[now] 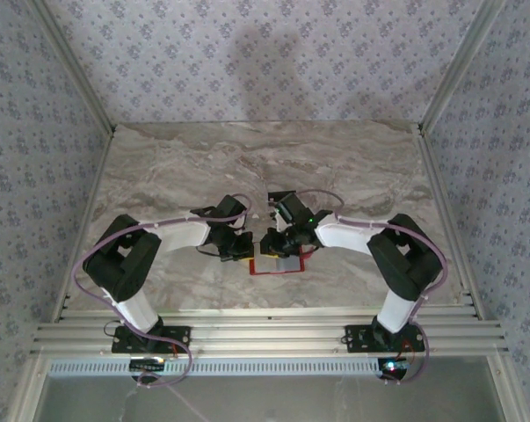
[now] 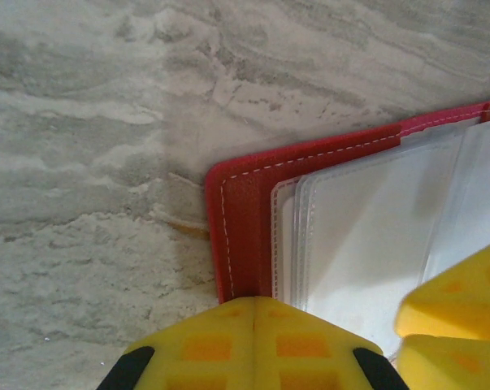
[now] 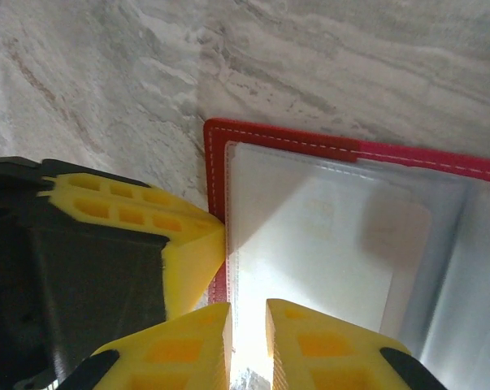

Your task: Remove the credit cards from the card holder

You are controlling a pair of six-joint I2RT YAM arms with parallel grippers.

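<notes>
Near the front edge of the marbled grey desk (image 1: 159,176), about midway across, the card holder (image 1: 282,265) is lying open and flat, with both hands crowding over it.

Left side: the left arm (image 1: 133,259) is reaching inward, a lilac cable (image 1: 87,264) looping along it. The left hand (image 2: 254,304) is showing its two yellow fingers pressed flush together, no gap at the seam. The tips are touching the outer edge of the holder's red cover, just beside a rounded corner.

Middle: white stitching (image 2: 225,236) is running along the border of the cover. A stack of clear sleeves (image 2: 366,236) is fanning slightly inside it, greyish-white and catching glare. A pinker red strip (image 3: 431,158) is overlapping the far border. Through the top sleeve a pale card (image 3: 334,260) is showing, one rounded corner plain to see, still tucked inside the holder. Faint marks on its face are too washed out to read.

Right side: the right hand (image 3: 249,325) is hovering low over the near edge of the sleeves, its yellow fingers (image 3: 326,341) standing narrowly apart. A bright patch of sleeve is glaring in the gap. Cannot tell whether they are pinching it. The right arm (image 1: 405,255) is angling in from the other side, the two hands sitting just beside each other.
</notes>
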